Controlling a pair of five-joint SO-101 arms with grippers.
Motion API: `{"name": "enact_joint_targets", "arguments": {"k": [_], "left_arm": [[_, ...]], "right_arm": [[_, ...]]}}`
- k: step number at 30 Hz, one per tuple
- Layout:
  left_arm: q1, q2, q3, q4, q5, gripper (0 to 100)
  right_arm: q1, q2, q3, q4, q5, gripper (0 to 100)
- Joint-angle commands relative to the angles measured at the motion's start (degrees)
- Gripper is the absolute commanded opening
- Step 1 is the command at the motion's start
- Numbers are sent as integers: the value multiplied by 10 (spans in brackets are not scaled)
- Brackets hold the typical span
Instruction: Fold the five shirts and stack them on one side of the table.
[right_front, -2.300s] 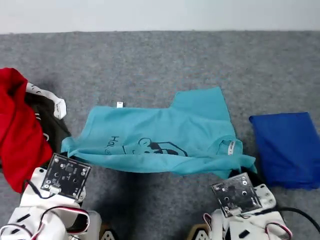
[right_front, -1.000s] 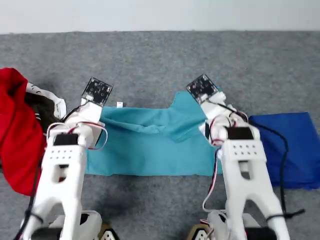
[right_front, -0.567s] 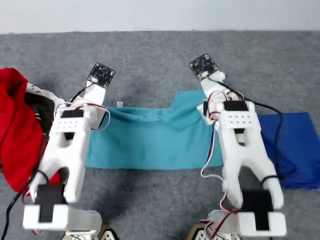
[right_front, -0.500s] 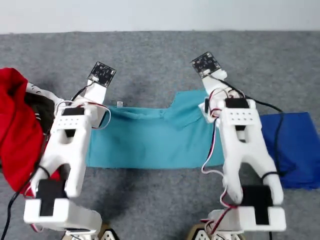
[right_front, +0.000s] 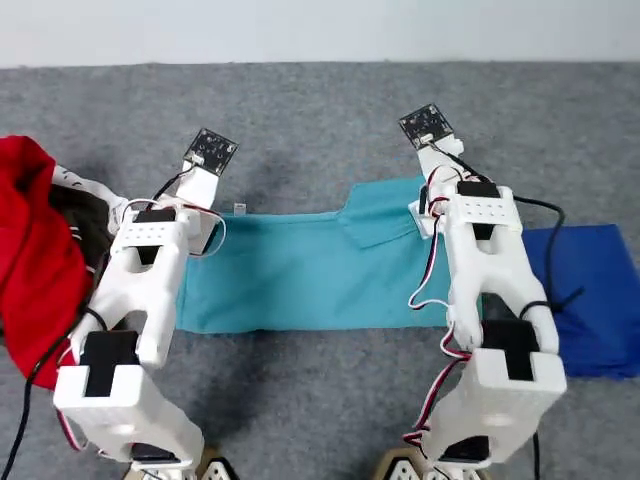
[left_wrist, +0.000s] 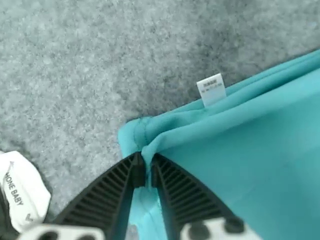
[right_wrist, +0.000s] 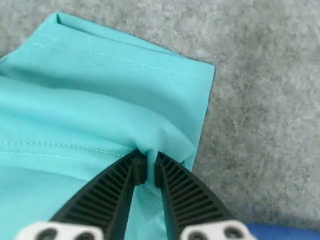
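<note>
Both arms have swung out from the near side of the teal shirt and across it, carrying its near edge over to the far edge. The printed front is now folded under and the shirt lies as a narrower band.

The left pincer is closed tight on a pinch of teal cloth at one end corner of the shirt, with doubled layers bunched between its ribbed jaws. A white care label sticks out of the seam near that grip. The right pincer is likewise clamped on a small ridge of cloth at the shirt's other end, just beside the sleeve, which lies flat beyond it.

Gripping both ends at once keeps the fold line straight and the cloth taut between the two holds. That is, I judge, why the arms stand level with each other along the shirt's far edge.

The shirt rests on the grey table, spread crosswise under both arms. Just beyond its sleeve end lies a blue shirt, already folded and probably the start of the stack. Beyond its label end a red shirt and a black shirt sit in a loose heap, not yet folded. The first lengthwise fold looks complete, and crosswise folds remain before this shirt can join the blue one.
</note>
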Motion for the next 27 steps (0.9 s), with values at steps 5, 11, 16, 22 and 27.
{"name": "enact_joint_targets", "arguments": {"k": [5, 11, 16, 22, 27], "left_arm": [[4, 11, -25, -45, 29, 15], [4, 13, -36, -63, 70, 24], [5, 10, -40, -62, 71, 152], [4, 9, -65, -5, 71, 166], [-1, 9, -132, 59, 71, 166]], "right_arm": [[12, 29, -26, -65, -8, 14], [12, 43, -28, -87, -9, 170], [14, 39, -35, -79, -9, 200], [36, 7, -93, 37, -9, 200], [62, -69, -156, 195, -8, 199]]}}
